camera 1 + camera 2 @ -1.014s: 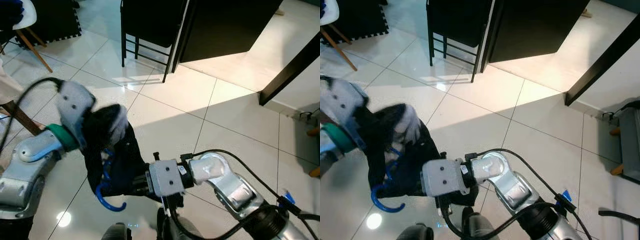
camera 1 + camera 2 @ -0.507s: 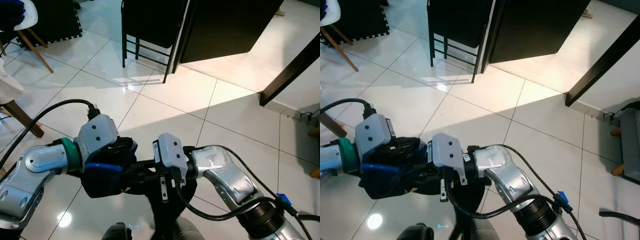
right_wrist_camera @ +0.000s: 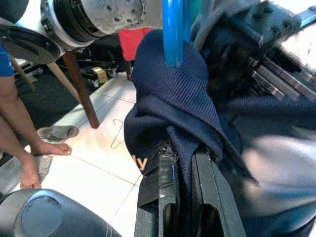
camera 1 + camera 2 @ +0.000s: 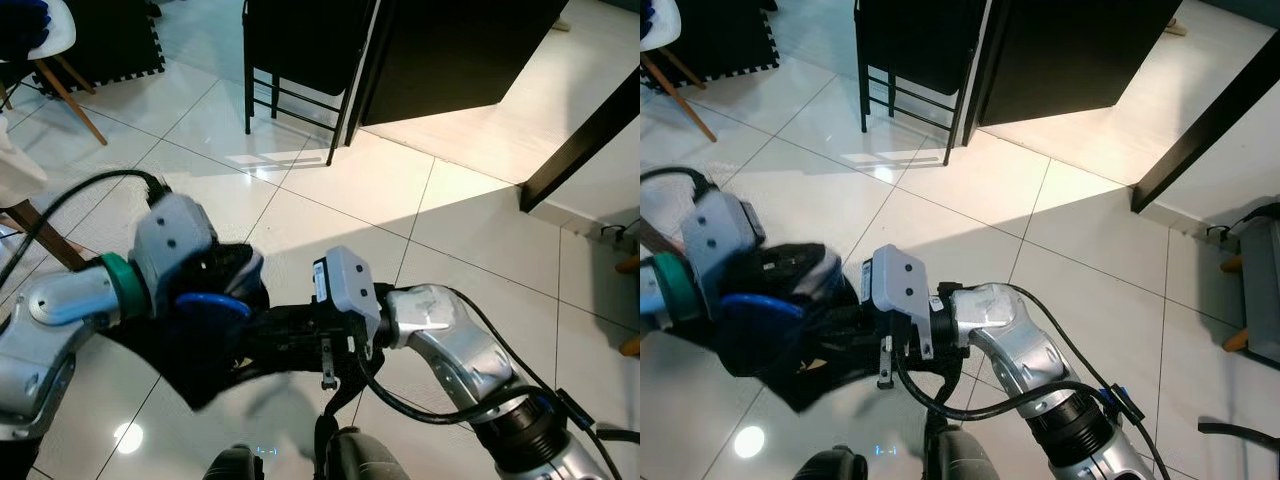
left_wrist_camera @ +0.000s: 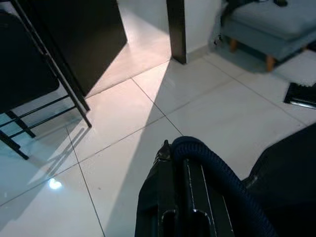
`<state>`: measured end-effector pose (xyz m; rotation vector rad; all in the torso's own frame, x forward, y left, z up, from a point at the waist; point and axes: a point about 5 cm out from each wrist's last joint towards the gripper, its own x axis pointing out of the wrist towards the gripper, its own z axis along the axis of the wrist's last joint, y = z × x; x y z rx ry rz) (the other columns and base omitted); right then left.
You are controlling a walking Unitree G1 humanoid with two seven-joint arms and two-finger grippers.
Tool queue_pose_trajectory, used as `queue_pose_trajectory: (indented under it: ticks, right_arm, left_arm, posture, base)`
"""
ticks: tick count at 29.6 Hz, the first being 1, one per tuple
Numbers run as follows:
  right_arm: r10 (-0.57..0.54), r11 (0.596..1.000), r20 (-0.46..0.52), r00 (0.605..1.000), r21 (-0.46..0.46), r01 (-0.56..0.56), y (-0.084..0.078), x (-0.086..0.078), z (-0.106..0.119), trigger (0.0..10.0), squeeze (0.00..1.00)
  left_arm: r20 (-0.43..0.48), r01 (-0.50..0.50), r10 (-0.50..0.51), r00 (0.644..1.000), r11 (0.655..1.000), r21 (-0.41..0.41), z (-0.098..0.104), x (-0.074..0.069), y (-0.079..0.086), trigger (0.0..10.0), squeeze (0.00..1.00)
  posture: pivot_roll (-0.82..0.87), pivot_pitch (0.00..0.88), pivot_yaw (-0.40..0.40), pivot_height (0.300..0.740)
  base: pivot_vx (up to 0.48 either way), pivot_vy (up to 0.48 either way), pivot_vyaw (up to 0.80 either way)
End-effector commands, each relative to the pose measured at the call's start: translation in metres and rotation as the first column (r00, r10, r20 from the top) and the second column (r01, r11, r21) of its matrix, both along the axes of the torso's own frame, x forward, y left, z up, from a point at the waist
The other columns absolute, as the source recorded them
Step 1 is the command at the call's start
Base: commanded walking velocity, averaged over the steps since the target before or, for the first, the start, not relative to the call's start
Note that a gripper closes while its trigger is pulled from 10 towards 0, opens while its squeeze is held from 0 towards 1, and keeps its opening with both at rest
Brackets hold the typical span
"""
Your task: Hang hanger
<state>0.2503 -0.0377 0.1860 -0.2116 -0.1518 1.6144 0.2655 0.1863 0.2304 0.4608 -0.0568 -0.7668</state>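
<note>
My left gripper (image 4: 222, 292) is shut on the edge of a navy garment on a blue hanger (image 4: 206, 303), held low in front of me over the tiled floor. In the left wrist view the garment's ribbed navy edge curves over the black fingers (image 5: 165, 192). The dark navy garment (image 4: 196, 358) hangs on the hanger and sags down to the left. My right gripper (image 4: 268, 335) reaches in from the right and is shut on a fold of that navy garment (image 3: 182, 106), pinched between its fingers (image 3: 160, 185). The blue hanger stem (image 3: 173, 29) stands just above the fold.
A black metal-legged chair (image 4: 292, 60) and a dark cabinet (image 4: 450, 50) stand ahead. Wooden chair legs (image 4: 66, 92) are at the far left, and a black beam (image 4: 580, 140) slants at the right. A person's bare feet (image 3: 30, 148) and a slipper (image 3: 57, 132) are nearby. A grey sofa (image 5: 271, 29) is off to one side.
My left arm has stayed nearly in place with the hanger. The garment now trails lower and to the left. The right gripper stays clamped on the cloth and has shifted slightly upward.
</note>
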Motion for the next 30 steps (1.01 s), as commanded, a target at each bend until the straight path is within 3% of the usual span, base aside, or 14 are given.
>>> queue_pose_trajectory:
  ticks: [1, 3, 4, 6, 12, 13, 20, 25, 30]
  right_arm:
    - [-0.003, 1.0, -0.006, 1.0, 0.005, 0.003, -0.003, 0.0, 0.001, 0.0, 0.0]
    - [-0.003, 1.0, -0.008, 1.0, 0.005, 0.004, -0.003, 0.0, 0.001, 0.0, 0.0]
    - [-0.005, 1.0, -0.009, 1.0, 0.004, 0.005, -0.003, 0.001, 0.0, 0.0, 0.0]
    - [-0.006, 1.0, -0.009, 1.0, 0.004, 0.006, -0.003, 0.001, 0.0, 0.0, 0.0]
    - [-0.008, 1.0, -0.01, 1.0, 0.001, 0.008, -0.003, 0.001, 0.0, 0.0, 0.0]
    - [-0.011, 1.0, -0.011, 1.0, -0.001, 0.011, -0.004, 0.002, 0.0, 0.0, 0.0]
    - [-0.022, 1.0, -0.014, 1.0, -0.007, 0.022, -0.005, 0.003, -0.002, 0.0, 0.0]
    - [-0.027, 1.0, -0.02, 0.999, -0.002, 0.027, -0.005, 0.003, -0.002, 0.0, 0.0]
    - [-0.029, 1.0, -0.022, 0.999, 0.001, 0.029, -0.005, 0.004, -0.002, 0.0, 0.0]
  left_arm:
    - [-0.005, -0.024, 0.024, 1.0, 1.0, -0.008, 0.002, 0.001, 0.005, 10.0, 0.0]
    - [-0.01, -0.018, 0.018, 1.0, 1.0, 0.002, 0.002, 0.001, 0.006, 10.0, 0.0]
    - [-0.02, 0.018, -0.018, 1.0, 1.0, 0.008, 0.003, -0.002, 0.005, 10.0, 0.94]
    - [-0.025, 0.039, -0.039, 0.999, 0.999, 0.009, 0.003, -0.004, 0.005, 10.0, 1.0]
    - [-0.063, 0.109, -0.107, 0.992, 0.994, 0.026, 0.007, -0.01, 0.006, 10.0, 1.0]
    - [-0.073, 0.131, -0.129, 0.989, 0.991, 0.026, 0.01, -0.012, 0.009, 10.0, 0.0]
    - [-0.101, 0.185, -0.18, 0.978, 0.982, 0.04, 0.019, -0.018, 0.018, 10.0, 0.0]
    - [-0.106, 0.172, -0.163, 0.981, 0.982, 0.079, 0.026, -0.018, 0.031, 10.0, 0.0]
    - [-0.088, 0.152, -0.145, 0.986, 0.985, 0.079, 0.03, -0.016, 0.034, 10.0, 0.0]
  posture:
    - [0.1, 0.125, -0.027, 0.74]
    - [0.1, 0.125, -0.028, 0.74]
    - [0.1, 0.125, -0.029, 0.74]
    - [0.1, 0.125, -0.029, 0.74]
    - [0.1, 0.126, -0.028, 0.74]
    - [0.1, 0.126, -0.028, 0.74]
    - [0.1, 0.127, -0.026, 0.74]
    - [0.11, 0.129, -0.02, 0.74]
    - [0.11, 0.127, -0.02, 0.74]
  base:
    - [0.0, 0.0, 0.0]
    - [0.0, 0.0, 0.0]
    - [0.0, 0.0, 0.0]
    - [0.0, 0.0, 0.0]
    - [0.0, 0.0, 0.0]
    - [0.0, 0.0, 0.0]
    - [0.0, 0.0, 0.0]
    - [0.0, 0.0, 0.0]
    - [0.0, 0.0, 0.0]
